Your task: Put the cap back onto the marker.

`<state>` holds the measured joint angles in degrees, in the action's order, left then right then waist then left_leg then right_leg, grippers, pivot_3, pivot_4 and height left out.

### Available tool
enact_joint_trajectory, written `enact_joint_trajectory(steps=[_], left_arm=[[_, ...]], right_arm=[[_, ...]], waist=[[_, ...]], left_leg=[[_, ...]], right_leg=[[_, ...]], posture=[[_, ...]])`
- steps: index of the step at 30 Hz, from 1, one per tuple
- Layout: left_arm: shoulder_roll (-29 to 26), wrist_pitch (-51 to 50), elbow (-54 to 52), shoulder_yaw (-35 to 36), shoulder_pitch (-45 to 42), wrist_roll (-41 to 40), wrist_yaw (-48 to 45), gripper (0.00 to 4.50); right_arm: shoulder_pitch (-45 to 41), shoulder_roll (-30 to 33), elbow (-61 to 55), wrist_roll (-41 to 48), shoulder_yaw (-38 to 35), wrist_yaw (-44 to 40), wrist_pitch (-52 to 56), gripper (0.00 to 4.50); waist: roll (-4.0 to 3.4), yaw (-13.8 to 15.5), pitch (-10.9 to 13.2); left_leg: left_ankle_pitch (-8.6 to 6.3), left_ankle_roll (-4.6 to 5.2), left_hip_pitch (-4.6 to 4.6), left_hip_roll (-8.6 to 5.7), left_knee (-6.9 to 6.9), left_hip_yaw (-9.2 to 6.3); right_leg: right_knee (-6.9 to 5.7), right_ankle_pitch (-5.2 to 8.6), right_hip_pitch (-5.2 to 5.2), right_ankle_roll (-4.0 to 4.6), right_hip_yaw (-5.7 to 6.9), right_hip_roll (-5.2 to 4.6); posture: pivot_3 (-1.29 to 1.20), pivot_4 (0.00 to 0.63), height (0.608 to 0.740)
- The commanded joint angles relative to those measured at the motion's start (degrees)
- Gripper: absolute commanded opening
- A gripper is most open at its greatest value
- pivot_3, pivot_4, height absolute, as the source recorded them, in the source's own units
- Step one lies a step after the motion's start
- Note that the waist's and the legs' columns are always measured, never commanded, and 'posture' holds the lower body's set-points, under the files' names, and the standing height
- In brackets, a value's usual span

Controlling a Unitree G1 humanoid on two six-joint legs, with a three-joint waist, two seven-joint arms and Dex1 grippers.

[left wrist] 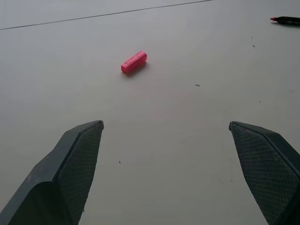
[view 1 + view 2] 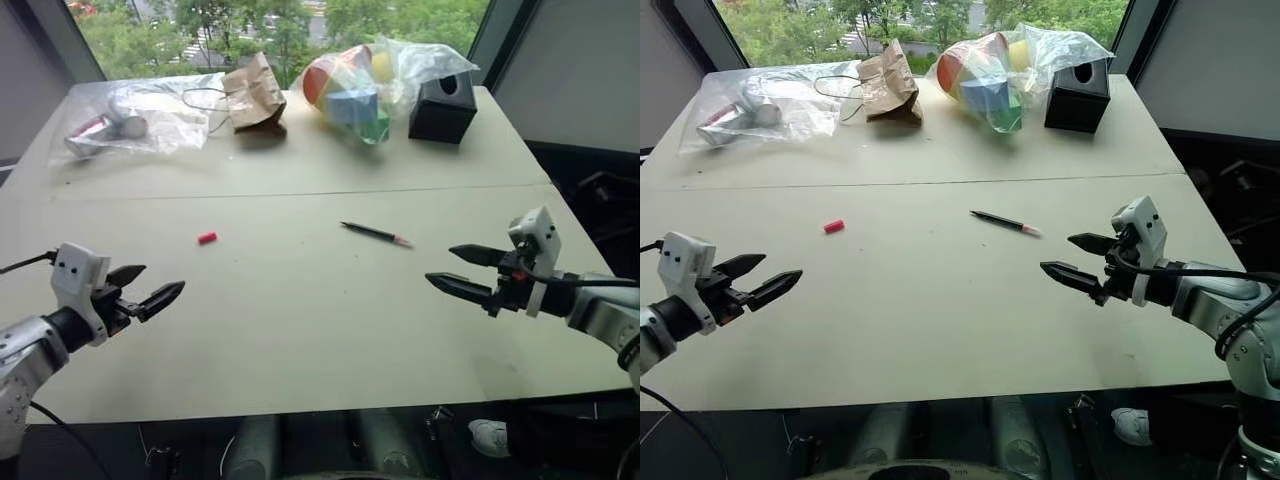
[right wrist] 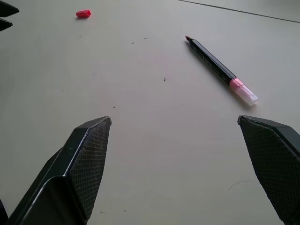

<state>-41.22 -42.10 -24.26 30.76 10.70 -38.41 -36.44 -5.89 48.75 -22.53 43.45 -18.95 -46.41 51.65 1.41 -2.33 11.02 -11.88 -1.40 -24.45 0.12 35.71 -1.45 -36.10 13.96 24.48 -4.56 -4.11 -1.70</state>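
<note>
Since both grippers hang empty above the near edge of the table [image 2: 300,330], nothing's been picked up yet — this looks like the very start, the reach-and-grasp step.

Left gripper [image 2: 150,290]: fingers spread wide, holding nothing. Right gripper [image 2: 462,270]: same, wide apart & empty.

Cap [image 2: 207,238] lies on its side on the bare table, ahead of the left gripper and a bit toward the middle, well clear of the fingertips; in the left wrist view it sits beyond the gap between the fingers, nearer the one on that view's left. Marker [image 2: 377,234] lies flat nr the table's centre, well apart from the cap, ahead of the right gripper and off to its inner side. Its writing tip points toward the cap's side, its pink-and-pale end toward the right gripper.

Next move, I'd judge: left goes forward & down to close on the cap, right does likewise on the marker's dark barrel — then the two get lined up, tip to cap opening. Cap's small, so a centred pinch matters or it may skid away.
</note>
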Motion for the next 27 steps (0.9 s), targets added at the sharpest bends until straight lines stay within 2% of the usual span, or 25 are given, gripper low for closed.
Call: enact_joint_trajectory(steps=[1,4,27], left_arm=[[0.5,-0.2,-3.5,2.4,2.3,-1.8,-0.1,4.50],[-0.8,0.6,-2.5,2.0,3.7,0.4,-0.1,4.50],[-2.7,1.7,2.9,3.2,0.8,0.8,-2.9,4.50]], right_arm=[[-0.4,0.8,0.6,-0.7,-0.8,-0.7,-2.1,4.46],[-0.6,0.6,0.7,-0.6,-0.9,-0.6,-2.4,4.46],[-1.2,-2.1,0.9,-3.4,0.3,2.6,-6.7,4.46]], waist=[[0.00,0.0,0.0],[0.00,0.0,0.0],[0.00,0.0,0.0]], left_leg=[[0.00,0.00,0.00,0.00,0.01,0.01],[0.00,0.00,0.02,0.00,0.01,0.04],[0.00,0.00,0.02,0.00,0.04,0.22]], right_leg=[[0.00,0.00,0.00,0.00,0.00,0.00],[0.00,0.00,0.00,0.00,0.00,0.03],[-0.04,-0.01,-0.02,-0.02,0.02,0.06]], posture=[[0.00,0.150,0.740],[0.00,0.150,0.740],[0.00,0.150,0.740]])
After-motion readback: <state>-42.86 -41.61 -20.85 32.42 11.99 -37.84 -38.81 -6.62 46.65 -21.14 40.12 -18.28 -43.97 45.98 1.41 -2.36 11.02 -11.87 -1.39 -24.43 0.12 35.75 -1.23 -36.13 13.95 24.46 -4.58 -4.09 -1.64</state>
